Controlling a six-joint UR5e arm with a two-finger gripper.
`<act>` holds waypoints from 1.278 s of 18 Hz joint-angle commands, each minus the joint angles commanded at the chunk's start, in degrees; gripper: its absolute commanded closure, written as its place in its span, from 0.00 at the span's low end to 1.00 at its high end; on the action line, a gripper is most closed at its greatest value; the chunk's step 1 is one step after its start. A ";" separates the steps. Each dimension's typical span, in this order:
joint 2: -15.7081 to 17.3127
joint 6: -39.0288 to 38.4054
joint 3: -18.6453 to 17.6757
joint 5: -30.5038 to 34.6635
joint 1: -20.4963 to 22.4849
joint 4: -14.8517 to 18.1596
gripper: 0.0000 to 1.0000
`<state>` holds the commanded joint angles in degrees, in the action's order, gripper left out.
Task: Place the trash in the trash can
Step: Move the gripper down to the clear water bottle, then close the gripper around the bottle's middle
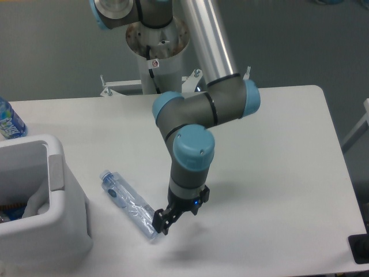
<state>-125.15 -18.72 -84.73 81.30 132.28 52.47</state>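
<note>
The trash I can see is a crushed clear plastic bottle with a blue cap. It lies diagonally on the white table, cap toward the trash can. The trash can is a large white bin at the left edge, and something lies inside it, mostly hidden. My gripper is low over the table at the bottle's lower right end. One dark finger is above the bottle's base. The jaws look spread apart with nothing held between them.
An upright bottle with a bright blue label stands at the far left behind the bin. The arm's base and metal brackets sit at the table's back edge. A dark object is at the lower right corner.
</note>
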 joint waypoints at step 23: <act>-3.88 -0.18 -0.53 5.19 -4.84 0.00 0.07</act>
<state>-129.02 -18.90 -85.25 86.48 127.44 52.47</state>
